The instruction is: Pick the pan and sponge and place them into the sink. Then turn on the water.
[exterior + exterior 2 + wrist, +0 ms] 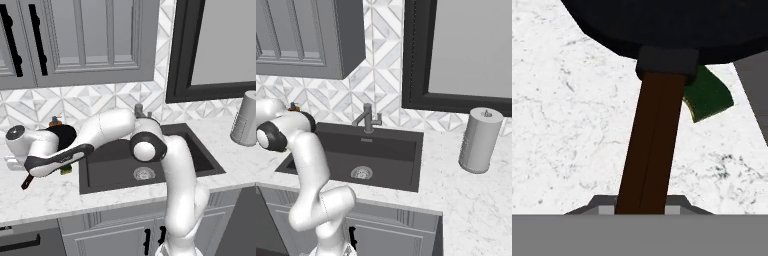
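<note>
Black pan sits on the counter left of the sink, sponge tucked at its rim. Rigid, likely heavy and front-loaded; handle is the grip, close to the pan. My gripper has the handle between its fingers. No readable labels.

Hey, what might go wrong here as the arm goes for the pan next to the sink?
1. The sponge lies tight beside the pan where the handle joins it, so lifting the pan may drag or knock it.
2. A grip far out on the long, thin handle may let the pan tip or twist.
3. Swinging it into the sink, the pan could clip the rim.
</note>
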Available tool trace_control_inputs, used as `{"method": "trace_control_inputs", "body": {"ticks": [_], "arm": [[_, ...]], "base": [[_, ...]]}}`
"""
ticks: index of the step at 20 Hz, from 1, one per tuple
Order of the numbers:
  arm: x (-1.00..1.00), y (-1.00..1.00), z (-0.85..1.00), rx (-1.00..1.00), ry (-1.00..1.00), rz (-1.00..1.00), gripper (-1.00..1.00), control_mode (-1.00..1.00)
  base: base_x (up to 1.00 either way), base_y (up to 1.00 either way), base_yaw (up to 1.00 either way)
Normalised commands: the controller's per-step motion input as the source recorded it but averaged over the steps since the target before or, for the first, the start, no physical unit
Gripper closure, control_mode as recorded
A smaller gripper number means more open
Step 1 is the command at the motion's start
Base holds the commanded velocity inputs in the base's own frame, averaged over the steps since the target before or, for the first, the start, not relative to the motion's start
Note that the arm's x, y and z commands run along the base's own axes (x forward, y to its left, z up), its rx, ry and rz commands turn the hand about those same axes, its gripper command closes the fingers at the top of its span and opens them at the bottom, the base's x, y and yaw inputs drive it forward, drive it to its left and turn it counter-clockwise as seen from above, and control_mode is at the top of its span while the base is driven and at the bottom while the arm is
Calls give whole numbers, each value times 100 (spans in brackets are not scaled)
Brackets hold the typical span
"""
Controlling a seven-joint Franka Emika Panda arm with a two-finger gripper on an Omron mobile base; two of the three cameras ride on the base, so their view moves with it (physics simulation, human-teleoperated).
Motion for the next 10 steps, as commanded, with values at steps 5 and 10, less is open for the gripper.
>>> {"method": "trace_control_inputs", "body": {"ticks": [5,10], "arm": [[5,-55,2,2,10,-31,100,-100],[24,-74,-4,0,14,-26,100,-100]], "base": [[0,0,0],[0,0,0]]}}
